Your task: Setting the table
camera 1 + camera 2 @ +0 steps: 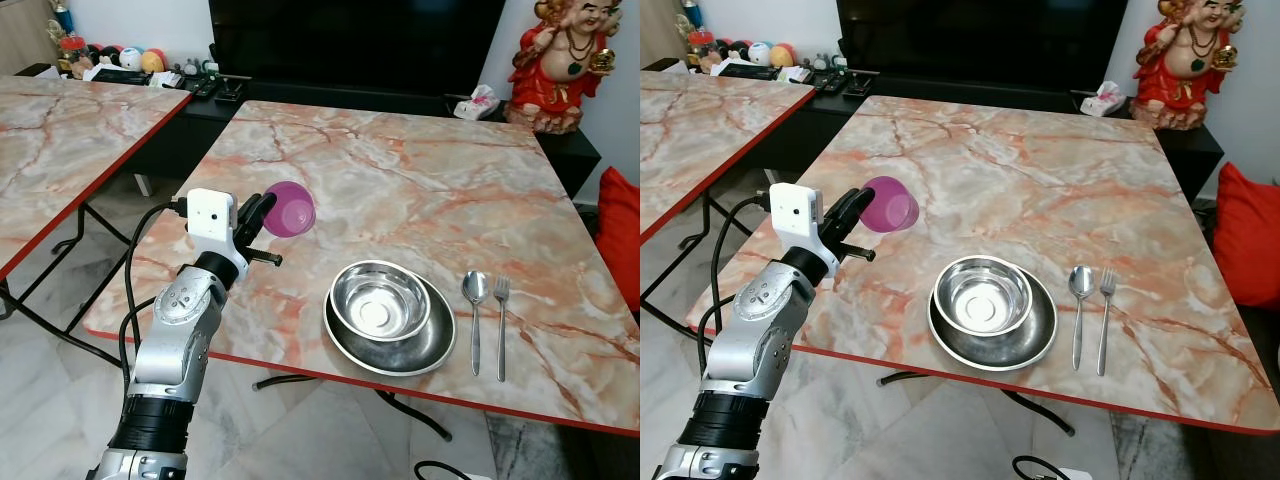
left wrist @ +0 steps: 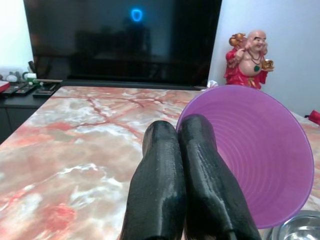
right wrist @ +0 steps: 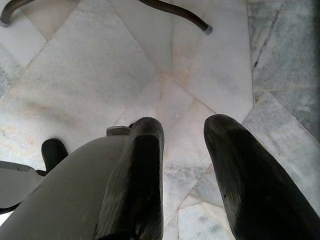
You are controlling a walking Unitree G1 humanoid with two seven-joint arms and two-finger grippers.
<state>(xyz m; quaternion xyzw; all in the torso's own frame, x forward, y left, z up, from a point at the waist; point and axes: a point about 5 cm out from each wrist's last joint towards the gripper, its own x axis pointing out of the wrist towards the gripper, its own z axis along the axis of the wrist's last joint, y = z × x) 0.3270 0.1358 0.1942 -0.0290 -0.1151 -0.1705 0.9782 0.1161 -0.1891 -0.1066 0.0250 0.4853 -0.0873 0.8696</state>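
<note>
Cup going down next to the bowls

Left gripper (image 1: 262,212) pinches the purple cup (image 1: 290,208) by its rim, tipped sideways over the table (image 1: 420,170). I'd level it upright first, then lower gently. Right gripper (image 3: 185,150) hangs open.

The marble-patterned table (image 1: 420,170) with a red edge carries a steel bowl (image 1: 381,300) nested in a wider steel dish (image 1: 435,345) near its front edge; just beside them lie a spoon (image 1: 474,305) and fork (image 1: 501,320), side by side.
</note>
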